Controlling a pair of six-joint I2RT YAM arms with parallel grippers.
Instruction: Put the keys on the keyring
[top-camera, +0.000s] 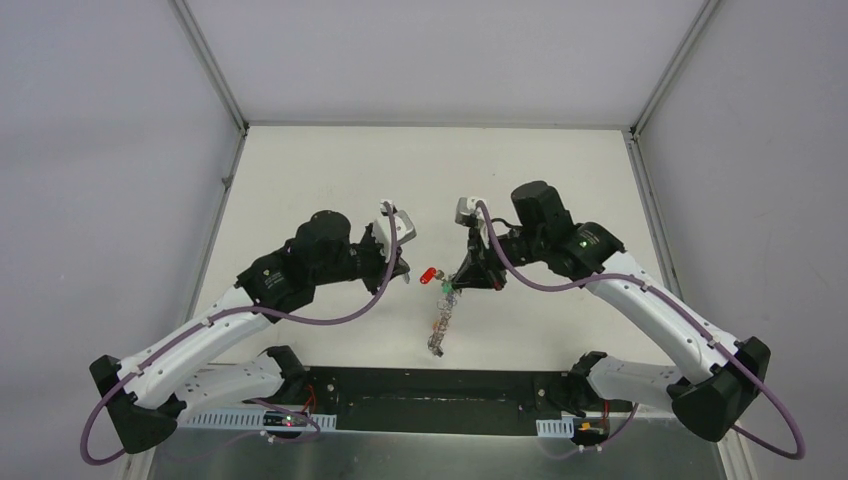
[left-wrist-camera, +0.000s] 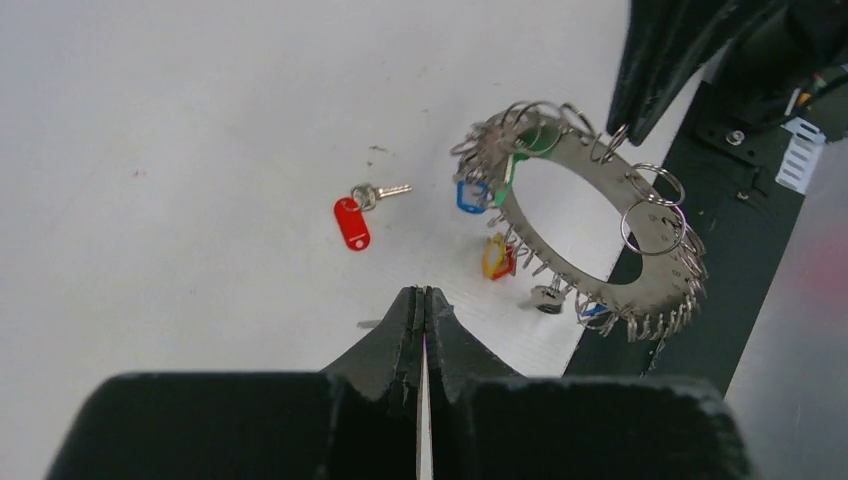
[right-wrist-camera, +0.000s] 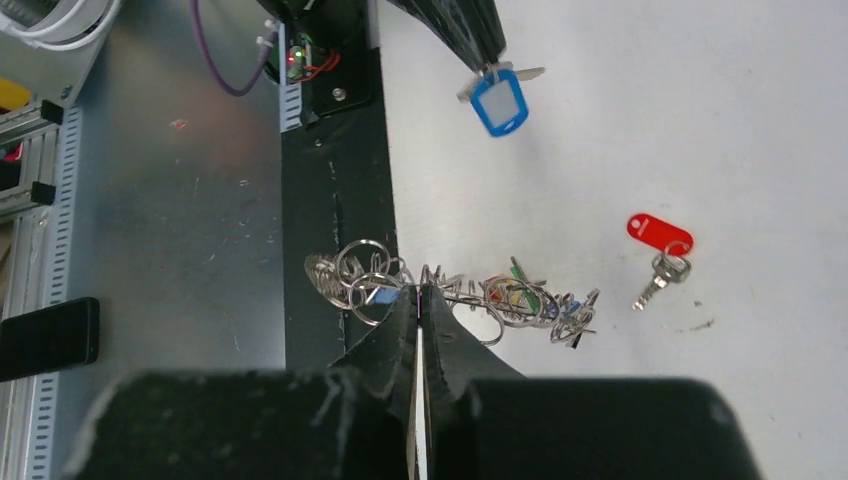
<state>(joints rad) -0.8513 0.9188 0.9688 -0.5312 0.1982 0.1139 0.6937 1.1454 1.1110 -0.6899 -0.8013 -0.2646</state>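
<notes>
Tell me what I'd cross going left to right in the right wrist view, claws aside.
dark flat block at the frame's edge → keyring → red-tagged key. The blue-tagged key, pinched in the left claw, hangs within the keyring's span, so I leave it unplaced.

The left arm (top-camera: 200, 345) and right arm (top-camera: 650, 305) each pair white shells on the long links with bulky black joint housings, and a purple cable (top-camera: 330, 320) loops along each from shoulder to wrist. A small green light (top-camera: 580, 241) glows on the right arm's black housing, and dark dots along the white covers may be screws. The fingers (left-wrist-camera: 400, 335) are matte black wedges tapering to narrow tips.
</notes>
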